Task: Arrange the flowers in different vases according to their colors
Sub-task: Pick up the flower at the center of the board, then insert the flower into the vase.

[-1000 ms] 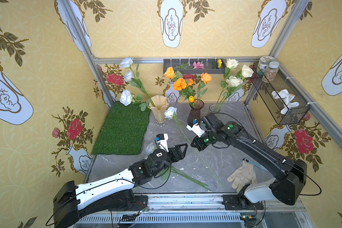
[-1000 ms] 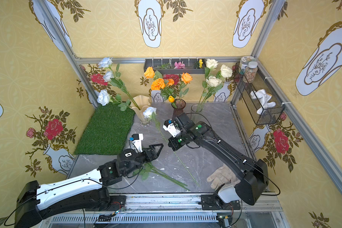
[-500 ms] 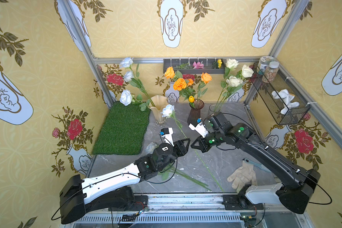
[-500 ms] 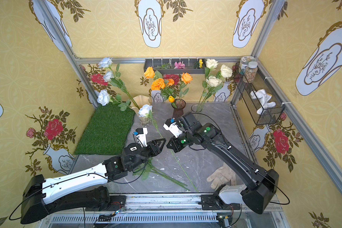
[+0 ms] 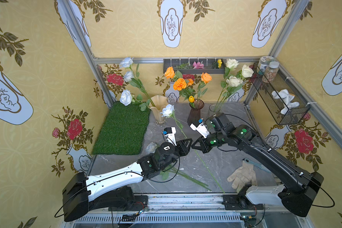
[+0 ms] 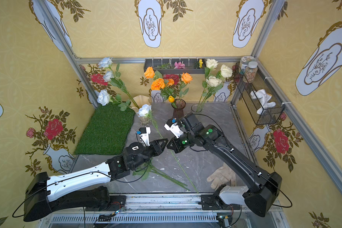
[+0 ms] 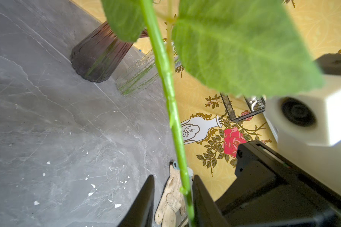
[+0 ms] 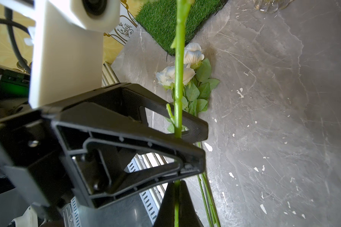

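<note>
Orange blooms [image 5: 179,83] fill the purple ribbed vase [image 5: 194,115], cream roses [image 5: 234,81] the clear cylinder [image 5: 212,108], pale roses [image 5: 125,97] the ruffled vase [image 5: 158,112] beside them. Near that vase, in both top views, my right end effector [image 5: 193,145] clamps a pale blue-white rose [image 5: 167,111] by its stem. Left wrist: the left end effector [image 7: 173,188] straddles the stem, unclamped. Right wrist: two loose roses [image 8: 165,75] lie on the desk [image 8: 264,98], stems under that end effector.

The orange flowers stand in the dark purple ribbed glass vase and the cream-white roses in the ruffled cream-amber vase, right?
Not quite: the orange flowers do stand in the dark purple ribbed glass vase, but the cream-white roses stand in the clear glass cylinder vase, as both top views show.
</note>
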`<state>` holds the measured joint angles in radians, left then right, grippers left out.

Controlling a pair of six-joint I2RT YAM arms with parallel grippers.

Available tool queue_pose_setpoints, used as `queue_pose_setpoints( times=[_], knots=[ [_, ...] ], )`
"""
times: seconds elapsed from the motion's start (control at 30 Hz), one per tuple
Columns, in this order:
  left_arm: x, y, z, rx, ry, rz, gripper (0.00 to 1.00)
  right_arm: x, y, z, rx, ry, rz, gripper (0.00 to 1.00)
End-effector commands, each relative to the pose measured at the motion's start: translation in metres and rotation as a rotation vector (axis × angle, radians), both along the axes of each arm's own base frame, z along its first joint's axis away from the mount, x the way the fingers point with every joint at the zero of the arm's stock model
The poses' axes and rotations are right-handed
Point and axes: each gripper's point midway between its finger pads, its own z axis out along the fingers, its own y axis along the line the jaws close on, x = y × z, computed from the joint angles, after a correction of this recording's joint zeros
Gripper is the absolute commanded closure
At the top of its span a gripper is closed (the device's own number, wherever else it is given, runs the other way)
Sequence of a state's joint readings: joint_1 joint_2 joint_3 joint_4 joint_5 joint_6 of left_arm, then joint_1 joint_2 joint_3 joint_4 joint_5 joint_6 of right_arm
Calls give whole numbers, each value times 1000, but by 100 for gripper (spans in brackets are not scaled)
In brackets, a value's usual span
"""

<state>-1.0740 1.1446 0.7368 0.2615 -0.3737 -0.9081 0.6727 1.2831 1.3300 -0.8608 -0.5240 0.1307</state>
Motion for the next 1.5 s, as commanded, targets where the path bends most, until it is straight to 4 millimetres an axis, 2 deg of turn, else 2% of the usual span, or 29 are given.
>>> queue_pose_setpoints(
  times=[0.0, 0.13, 0.17, 0.2, 0.3, 0.37, 0.5, 0.57, 0.7, 0.77, 0.83, 0.9, 1.0, 1.1, 1.3, 1.43, 1.47],
  knots=[
    [0, -1, 0, -10, -5, -3, 81, 2, 5, 9, 46, -22, 2, 100],
    [0, 0, 3, -8, -11, -2, 97, 4, 3, 6, 40, -29, -16, 99],
    [0, 1, 3, -2, -11, 2, 99, 4, 2, 6, 37, -35, -23, 91],
    [0, 2, 7, 5, -16, 3, 100, 5, 1, 6, 35, -39, -29, 73],
    [5, 10, 14, 71, -33, 39, 100, 17, -9, 8, -2, -81, -109, 4],
    [10, 24, 22, 128, -52, 89, 100, 27, -20, 14, -29, -138, -177, 3],
    [31, 68, 50, 207, -102, 203, 100, 48, -50, 37, -37, -290, -360, 3],
    [45, 94, 75, 218, -144, 264, 100, 53, -62, 50, -1, -364, -435, 3],
    [73, 143, 141, 277, -298, 420, 100, 56, -78, 71, 124, -495, -547, 3],
    [85, 160, 177, 311, -381, 496, 100, 55, -81, 78, 189, -556, -564, 3],
    [99, 171, 213, 348, -463, 551, 100, 56, -83, 86, 254, -614, -584, 3],
    [114, 175, 239, 392, -524, 581, 100, 57, -85, 92, 295, -660, -596, 3],
    [136, 174, 276, 486, -619, 629, 100, 58, -84, 96, 318, -690, -599, 3],
    [159, 175, 303, 580, -711, 687, 100, 60, -81, 100, 314, -689, -588, 3],
    [203, 186, 329, 639, -782, 770, 100, 63, -75, 102, 302, -690, -566, 3],
    [230, 204, 322, 649, -763, 794, 100, 66, -71, 101, 294, -683, -557, 3],
    [241, 216, 315, 660, -744, 810, 100, 67, -70, 101, 293, -679, -553, 3]
  ],
)
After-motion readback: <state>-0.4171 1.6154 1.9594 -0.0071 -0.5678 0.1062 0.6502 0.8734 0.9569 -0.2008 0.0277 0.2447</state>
